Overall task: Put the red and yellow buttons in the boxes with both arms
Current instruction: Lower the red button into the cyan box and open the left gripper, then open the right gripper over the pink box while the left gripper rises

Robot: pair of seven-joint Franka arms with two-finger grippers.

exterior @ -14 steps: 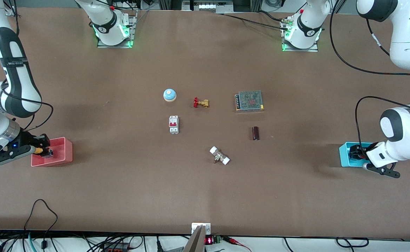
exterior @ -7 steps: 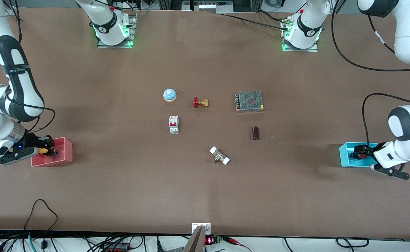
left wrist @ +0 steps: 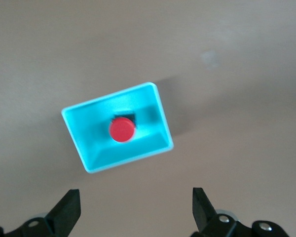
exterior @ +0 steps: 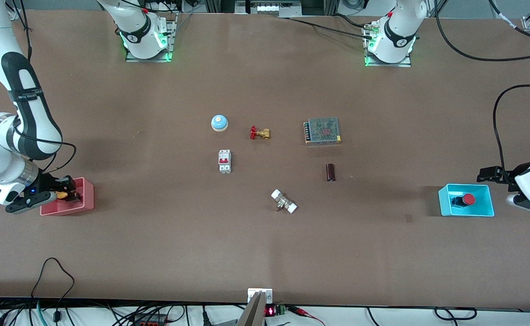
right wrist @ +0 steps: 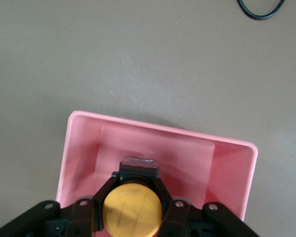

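The red-capped push-button on its dark stubby body (exterior: pixel 466 199) sits inside the cyan-blue rectangular plastic bin (exterior: pixel 486 209) near the left arm's end of the worktop, its round cap facing up and its body upright; most of that dark body is hidden under the cap. The left hand (exterior: pixel 496 174) hangs with its fingers spread wide and empty, just off the bin toward the worktop's end edge, and in the left wrist view only its two black fingertips (left wrist: pixel 69 211) show, cut off by the frame. At the right arm's end, the right hand (exterior: pixel 68 194) is clamped on the orange-yellow-capped push-button (right wrist: pixel 132 210), cap toward the wrist camera, held over the pink-red rectangular plastic bin (exterior: pixel 86 206); the fingers cover the button's body. Mid-worktop, well apart from both bins, lie a blue dome with a pale centre (exterior: pixel 219 122), a brass valve with a red handle (exterior: pixel 259 132), a white circuit breaker (exterior: pixel 224 161), a metal mesh-topped box (exterior: pixel 322 130), a dark cylinder (exterior: pixel 331 172) and a white-ended metal fitting (exterior: pixel 284 201)
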